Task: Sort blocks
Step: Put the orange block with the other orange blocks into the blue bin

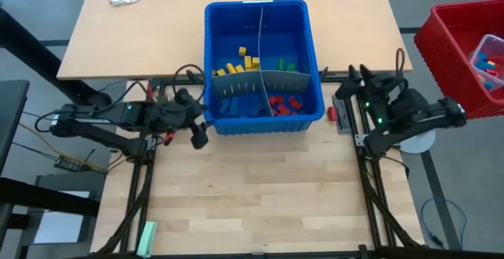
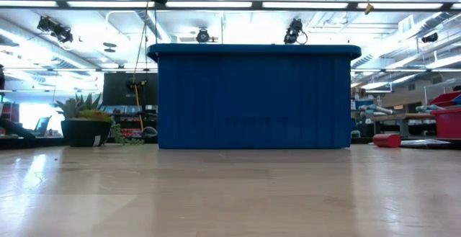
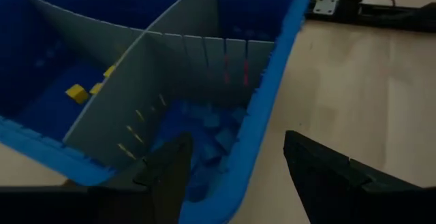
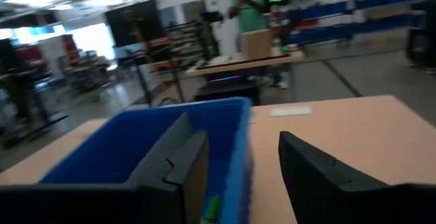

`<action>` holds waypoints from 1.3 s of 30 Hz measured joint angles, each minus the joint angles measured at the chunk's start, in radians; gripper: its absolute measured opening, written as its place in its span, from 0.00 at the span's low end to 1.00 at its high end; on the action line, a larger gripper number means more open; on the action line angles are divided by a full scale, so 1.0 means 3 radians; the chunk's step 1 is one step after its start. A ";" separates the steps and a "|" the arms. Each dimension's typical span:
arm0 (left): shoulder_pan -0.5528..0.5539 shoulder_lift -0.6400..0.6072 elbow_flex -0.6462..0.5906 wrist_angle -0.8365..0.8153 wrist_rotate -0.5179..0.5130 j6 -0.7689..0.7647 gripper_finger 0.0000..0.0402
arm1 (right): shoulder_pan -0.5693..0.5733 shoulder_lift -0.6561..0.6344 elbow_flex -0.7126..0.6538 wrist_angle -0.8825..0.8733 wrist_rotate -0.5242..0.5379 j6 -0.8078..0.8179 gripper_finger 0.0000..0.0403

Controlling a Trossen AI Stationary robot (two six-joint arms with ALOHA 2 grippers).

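With the blocks [image 1: 272,94] sorted by colour in the divided blue bin [image 1: 264,11] and no block on the worktop [image 1: 252,188], keep the empty, wide left end effector [image 3: 235,166] and empty, part-open right end effector [image 4: 242,173] clear of its rim.

A light wooden table [image 1: 260,188] carries the blue bin [image 1: 264,125] and a pale green bar [image 1: 146,238].

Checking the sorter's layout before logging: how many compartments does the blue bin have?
4 in the blue bin, split by grey dividers: yellow blocks far-left, green blocks far-right, blue blocks near-left, red blocks near-right.
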 joint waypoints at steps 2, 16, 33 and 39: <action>-0.0036 0.0000 -0.0053 0.0085 0.0003 0.0000 0.60 | -0.0142 -0.0098 -0.0051 -0.0026 0.0000 0.0000 0.40; -0.0103 0.0001 -0.0091 0.0452 0.0008 0.0184 0.61 | -0.0570 -0.0430 -0.0606 -0.0138 -0.0003 -0.0065 0.34; -0.0103 0.0003 -0.0091 0.0476 0.0009 0.0201 0.61 | -0.0163 -0.0419 -0.0313 -0.1485 -0.2454 0.1069 0.31; -0.0103 0.0003 -0.0091 0.0489 0.0009 0.0194 0.61 | -0.0352 -0.0397 0.0031 -0.2905 -0.1765 0.2009 0.31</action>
